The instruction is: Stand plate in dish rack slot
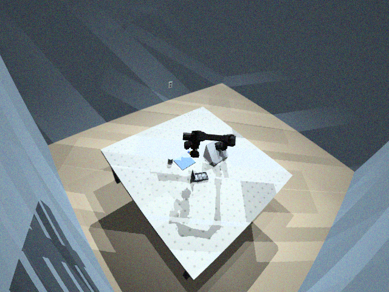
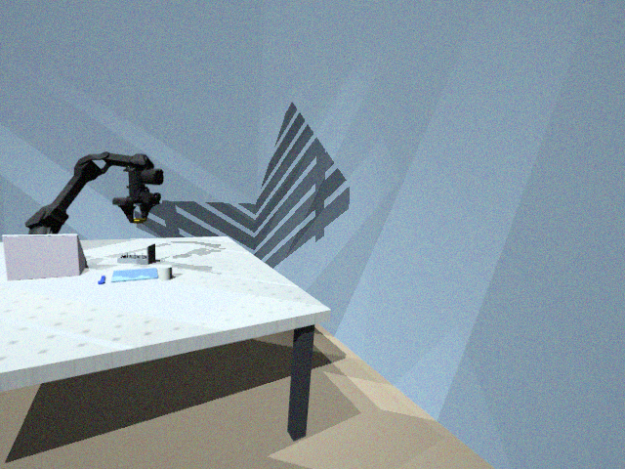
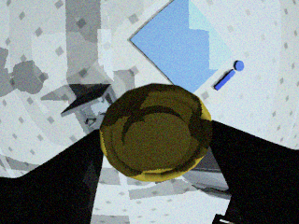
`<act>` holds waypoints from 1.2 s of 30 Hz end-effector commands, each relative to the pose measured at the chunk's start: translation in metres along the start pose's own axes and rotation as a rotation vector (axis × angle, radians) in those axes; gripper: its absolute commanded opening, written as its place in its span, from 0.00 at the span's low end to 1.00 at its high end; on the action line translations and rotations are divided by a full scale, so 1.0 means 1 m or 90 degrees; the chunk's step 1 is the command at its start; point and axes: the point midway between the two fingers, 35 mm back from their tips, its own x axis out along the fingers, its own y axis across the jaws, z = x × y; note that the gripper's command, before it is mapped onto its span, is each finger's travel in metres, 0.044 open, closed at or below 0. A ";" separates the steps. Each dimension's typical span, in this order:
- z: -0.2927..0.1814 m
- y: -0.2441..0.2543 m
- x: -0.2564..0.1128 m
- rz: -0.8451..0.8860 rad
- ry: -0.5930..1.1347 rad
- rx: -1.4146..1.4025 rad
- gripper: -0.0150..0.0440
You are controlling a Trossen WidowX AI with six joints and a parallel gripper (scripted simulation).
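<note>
yellow and round, the plate (image 2: 139, 220) (image 3: 156, 133) is pinched between the two dark fingers of the gripper (image 2: 138, 218) (image 3: 156, 133), held up in the air above the white table (image 1: 200, 248) (image 2: 201, 313) and apart from everything on it; in the wrist view its broad face fills the space between the fingers, mostly in brown shade with a brighter yellow rim, while in the exterior view it shows as a thin yellow strip at the fingertips. the black arm (image 1: 215, 137) (image 2: 67, 193) arches over the table, with the gripper hanging down from its far end. the dish rack (image 1: 199, 176) (image 2: 135, 258) (image 3: 93, 109) stands on the table, a small dark and grey frame with a taller upright panel at one end, and the plate is outside its slots. near the rack lies a flat blue panel (image 1: 184, 163) (image 2: 135, 275) (image 3: 173, 44), with a short pale cylinder (image 1: 169, 161) (image 2: 165, 273) just beside one corner of it. a small blue object (image 1: 188, 152) (image 2: 102, 279) (image 3: 225, 79), long and thin with a round end, lies near the panel on the side away from the cylinder. a large pale wedge-shaped block (image 1: 214, 154) (image 2: 42, 256) stands on the table near the arm, well apart from the cylinder
</note>
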 end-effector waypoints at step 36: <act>-0.167 0.046 0.013 -0.002 0.020 0.828 0.25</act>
